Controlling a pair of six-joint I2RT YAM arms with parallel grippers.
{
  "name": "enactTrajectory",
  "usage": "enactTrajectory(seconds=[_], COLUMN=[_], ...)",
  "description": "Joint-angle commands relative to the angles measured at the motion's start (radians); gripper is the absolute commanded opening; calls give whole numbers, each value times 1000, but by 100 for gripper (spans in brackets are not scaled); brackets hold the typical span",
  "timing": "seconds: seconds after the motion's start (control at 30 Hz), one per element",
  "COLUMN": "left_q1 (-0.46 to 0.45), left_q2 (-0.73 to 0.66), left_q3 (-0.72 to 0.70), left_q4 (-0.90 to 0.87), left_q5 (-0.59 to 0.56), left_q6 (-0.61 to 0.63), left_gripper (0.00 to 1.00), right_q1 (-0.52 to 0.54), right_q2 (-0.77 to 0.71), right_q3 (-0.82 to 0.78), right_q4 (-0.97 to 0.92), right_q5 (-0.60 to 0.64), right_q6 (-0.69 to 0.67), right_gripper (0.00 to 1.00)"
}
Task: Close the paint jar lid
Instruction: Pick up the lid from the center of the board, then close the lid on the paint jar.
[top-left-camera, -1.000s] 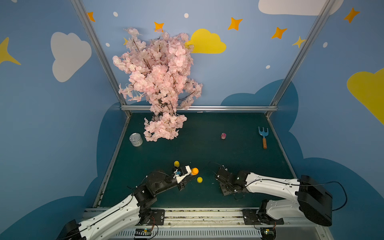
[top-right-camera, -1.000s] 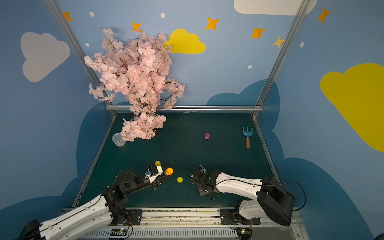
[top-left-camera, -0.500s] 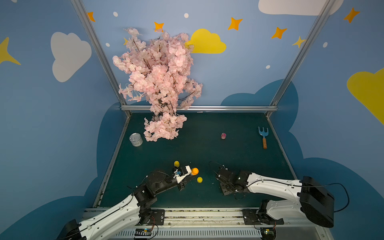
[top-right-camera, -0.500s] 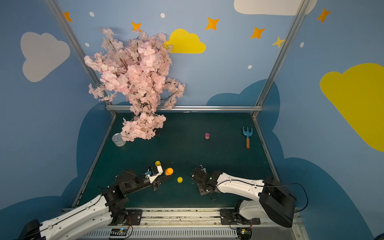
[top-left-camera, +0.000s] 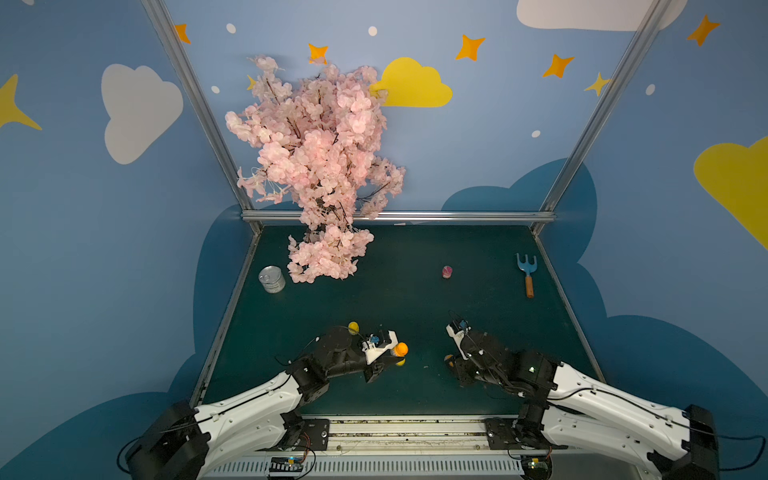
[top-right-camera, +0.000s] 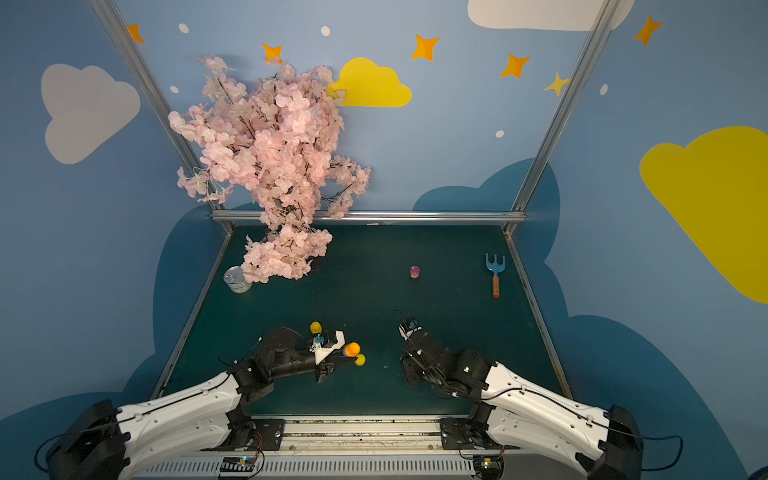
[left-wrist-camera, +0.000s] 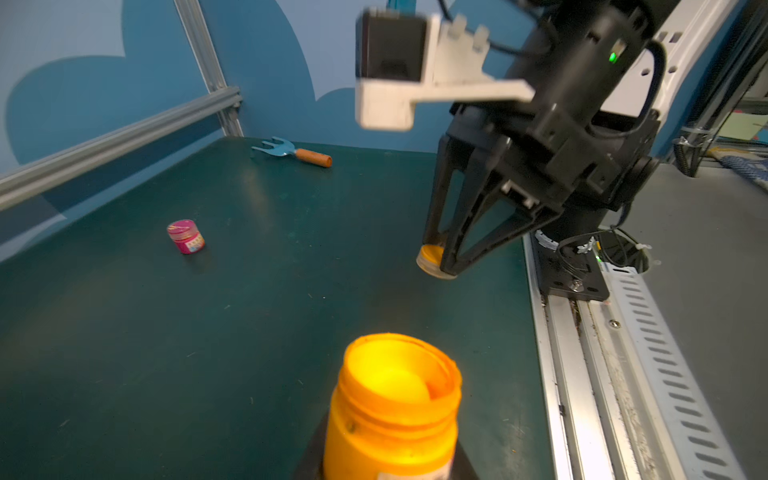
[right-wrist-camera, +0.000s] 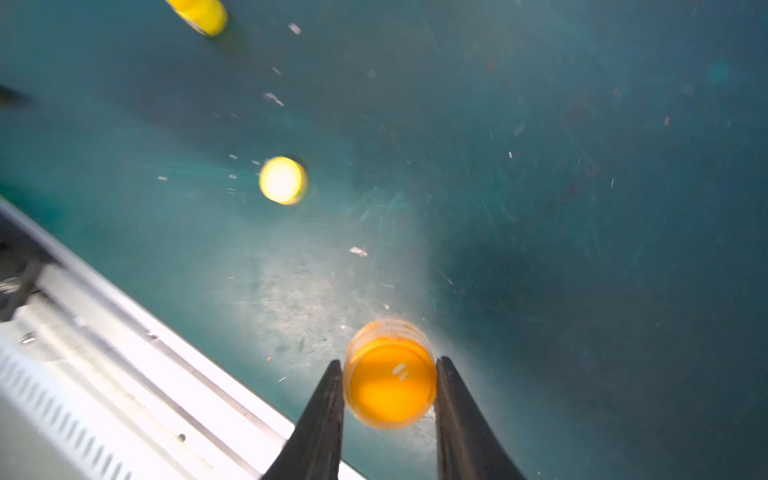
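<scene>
In wrist views the lid (right-wrist-camera: 390, 380) is seen pinched by the right gripper (right-wrist-camera: 388, 365); the left gripper (top-left-camera: 390, 358), clamped on the jar (left-wrist-camera: 395, 407), is mostly hidden.

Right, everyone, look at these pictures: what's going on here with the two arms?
The left gripper holds an open orange jar with nothing over its mouth. The right gripper has its fingers closed on either side of the matching orange lid, low over the green table and apart from the jar. The lid is not yet on the jar.
</scene>
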Motion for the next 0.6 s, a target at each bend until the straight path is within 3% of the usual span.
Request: enactTrajectory(seconds=[0.0,0.27,0.47,0.57], left_q1=[8,44,119,142], left_q2=[99,299,373,421], left_q3=[57,175,242,245], left_q4=[135,196,155,216], left_q5=[169,364,436,464], left_q6=[-45,-34,4,-11], left_gripper=[27,26,25,25], right_q1=[-16,-25,-40,-47], right_q2=[-54,-9,9,39], right_q3=[36,158,226,266], right_q4=[2,7,-5,-19], right_q5=[-66,-145,-149,-149], right_q6=[-107,-233,-276,-286], right_gripper=[30,30,30,30])
